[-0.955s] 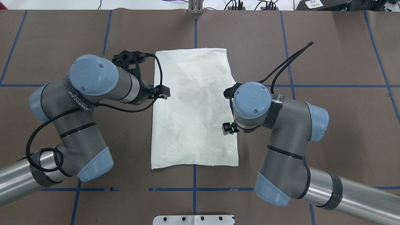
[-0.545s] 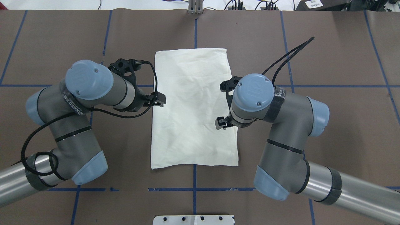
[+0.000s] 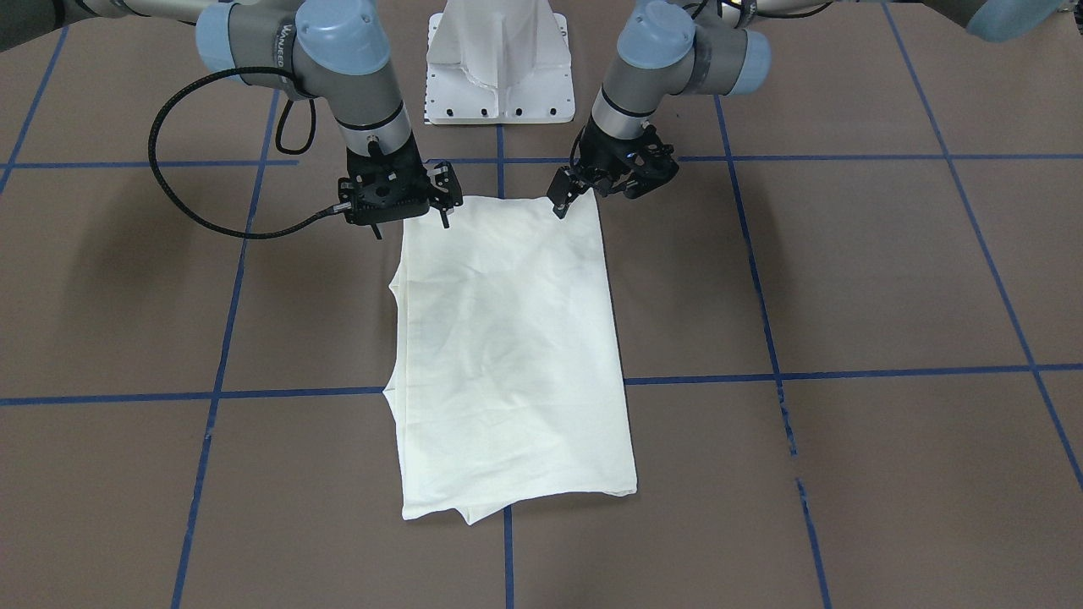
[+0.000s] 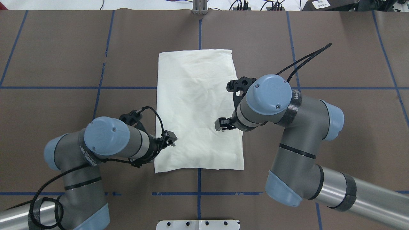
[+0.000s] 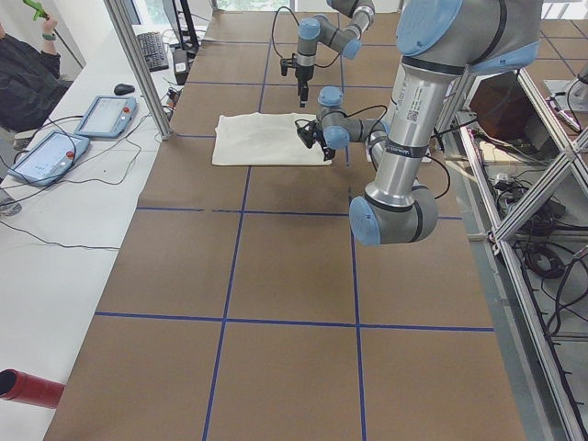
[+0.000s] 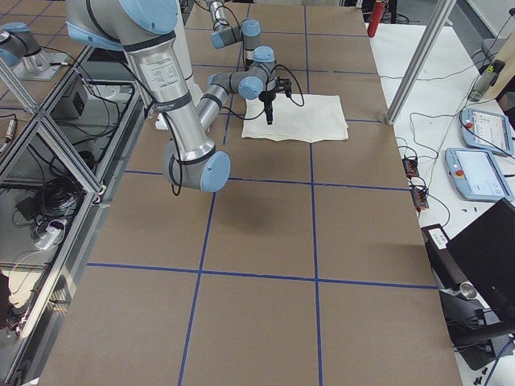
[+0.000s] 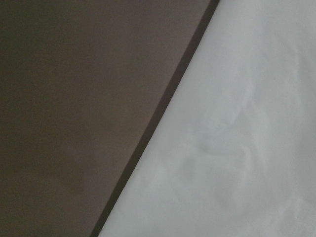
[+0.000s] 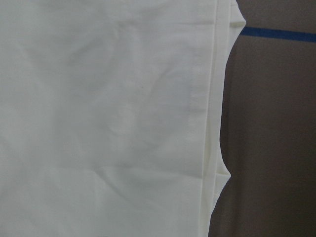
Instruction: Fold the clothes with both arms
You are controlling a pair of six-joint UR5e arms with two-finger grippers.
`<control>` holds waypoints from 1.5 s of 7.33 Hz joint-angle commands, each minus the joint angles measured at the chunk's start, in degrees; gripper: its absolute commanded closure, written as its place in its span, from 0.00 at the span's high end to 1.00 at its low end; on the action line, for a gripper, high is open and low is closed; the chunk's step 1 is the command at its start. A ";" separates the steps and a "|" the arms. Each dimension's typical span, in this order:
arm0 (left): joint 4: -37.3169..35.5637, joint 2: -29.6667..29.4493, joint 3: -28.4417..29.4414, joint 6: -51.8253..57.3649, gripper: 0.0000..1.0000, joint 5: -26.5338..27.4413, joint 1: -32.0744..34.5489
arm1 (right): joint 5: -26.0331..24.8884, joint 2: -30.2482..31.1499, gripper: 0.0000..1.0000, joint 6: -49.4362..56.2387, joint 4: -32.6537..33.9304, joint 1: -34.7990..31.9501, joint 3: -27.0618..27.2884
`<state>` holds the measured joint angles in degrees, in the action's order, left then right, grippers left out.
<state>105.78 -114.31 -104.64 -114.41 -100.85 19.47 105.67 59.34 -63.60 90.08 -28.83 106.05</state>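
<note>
The cream shirt (image 4: pixel 196 105) lies folded into a tall rectangle in the middle of the table, plain side up; its print is hidden. It also shows in the front view (image 3: pixel 508 355). My left gripper (image 3: pixel 611 188) hovers open and empty over the robot-side edge of the shirt, near its left corner; one finger (image 4: pixel 171 138) shows from above. My right gripper (image 3: pixel 411 225) hovers open and empty over the shirt's right edge, with one finger (image 4: pixel 221 125) over the cloth. The wrist views show only cloth (image 7: pixel 237 148) (image 8: pixel 98 123) and brown table.
The brown table cover (image 4: pixel 335 64) carries a grid of blue tape lines. The white pedestal base (image 3: pixel 499 59) stands just behind the shirt's robot-side edge. A side bench with tablets (image 5: pixel 55 152) and an aluminium post (image 5: pixel 138 64) stand beyond the far edge.
My left arm has drawn back toward the robot along the shirt's left edge, down to near its corner. My right gripper has shifted slightly inward over the shirt's right edge.
</note>
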 commanded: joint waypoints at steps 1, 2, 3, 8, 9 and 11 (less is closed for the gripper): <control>-3.65 0.23 -0.03 -1.95 0.99 2.32 -2.06 | -0.02 -0.01 1.00 -0.30 -0.08 0.01 -0.06; -3.65 0.14 0.05 -2.48 0.92 2.32 -2.33 | -0.02 -0.01 1.00 -0.30 -0.08 0.01 -0.06; -3.82 0.14 0.14 -2.48 0.85 2.24 -2.33 | -0.02 -0.01 1.00 -0.30 -0.08 0.01 0.03; -6.19 -1.34 0.05 -2.57 0.48 2.15 -3.12 | -0.02 0.51 1.00 -0.21 -0.08 -0.17 -0.06; -6.20 -1.35 0.05 -2.57 0.41 2.15 -3.12 | -0.02 0.60 1.00 -0.21 -0.08 -0.17 -0.06; -6.20 -1.26 -0.03 -2.57 0.09 2.15 -3.21 | -0.02 0.86 1.00 -0.30 -0.08 -0.08 -0.06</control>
<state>99.64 -115.58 -104.64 -116.98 -98.70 16.32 105.61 59.97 -63.83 90.00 -28.99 106.00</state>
